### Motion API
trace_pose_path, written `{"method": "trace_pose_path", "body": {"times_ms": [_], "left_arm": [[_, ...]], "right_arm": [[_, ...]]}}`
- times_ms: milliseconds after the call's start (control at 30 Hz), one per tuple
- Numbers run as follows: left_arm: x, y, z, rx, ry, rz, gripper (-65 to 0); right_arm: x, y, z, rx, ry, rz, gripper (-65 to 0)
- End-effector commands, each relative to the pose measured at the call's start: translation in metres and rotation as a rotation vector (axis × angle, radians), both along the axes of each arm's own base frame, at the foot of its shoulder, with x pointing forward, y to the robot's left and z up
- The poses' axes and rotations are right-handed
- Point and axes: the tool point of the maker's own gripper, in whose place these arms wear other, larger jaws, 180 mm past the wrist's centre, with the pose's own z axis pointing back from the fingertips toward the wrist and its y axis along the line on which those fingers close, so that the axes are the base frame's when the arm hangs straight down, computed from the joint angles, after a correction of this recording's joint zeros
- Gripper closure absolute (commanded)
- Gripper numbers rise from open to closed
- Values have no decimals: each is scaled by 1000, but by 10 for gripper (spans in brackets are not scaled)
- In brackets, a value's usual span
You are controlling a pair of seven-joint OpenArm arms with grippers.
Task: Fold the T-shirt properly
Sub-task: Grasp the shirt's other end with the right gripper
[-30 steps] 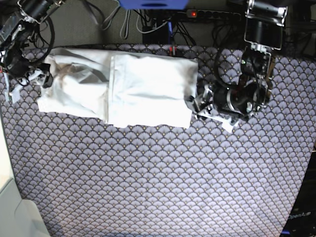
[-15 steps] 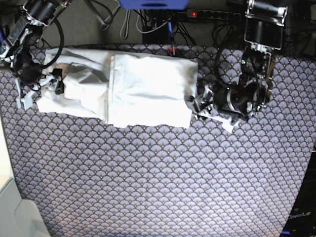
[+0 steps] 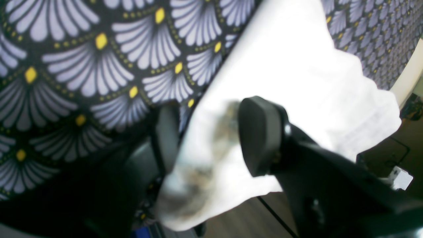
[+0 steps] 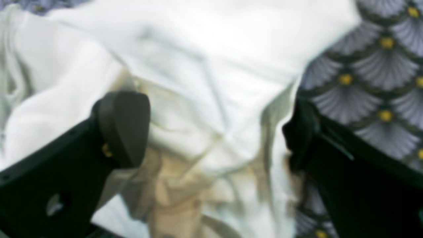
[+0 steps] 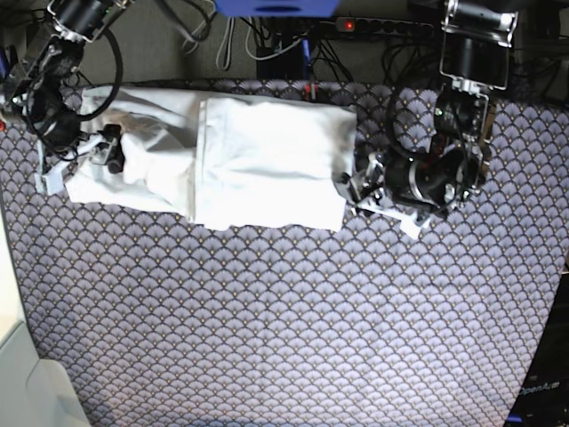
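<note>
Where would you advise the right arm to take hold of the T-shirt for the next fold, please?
Probably the loose end edge of the T-shirt beside the right gripper, coming in from that end. The cloth there is wrinkled and slightly raised, so one of the open fingers could slide under it.
</note>
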Motion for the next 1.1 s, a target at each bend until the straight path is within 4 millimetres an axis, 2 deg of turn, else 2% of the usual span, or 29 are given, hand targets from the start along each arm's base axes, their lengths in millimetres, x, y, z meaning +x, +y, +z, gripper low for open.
{"method": "trace_pose_path", "body": {"times_ms": [0, 400, 500, 700, 1067], "left_arm": [[11, 0, 13, -20, -33, 4, -317], [10, 0, 11, -19, -29, 6, -317], [12, 1, 12, -18, -33, 9, -317], [12, -1, 12, -21, -33, 9, -317], [12, 0, 11, -18, -33, 10, -317]], "right_arm": [[-6, -1, -2, -5, 30, 16, -590], [-4, 1, -1, -5, 26, 26, -590], [-5, -4, -1, -22, 34, 29, -591], [-10, -5, -11, -90, 101, 65, -593], [-8, 6, -13, -74, 95, 83, -594]]}}
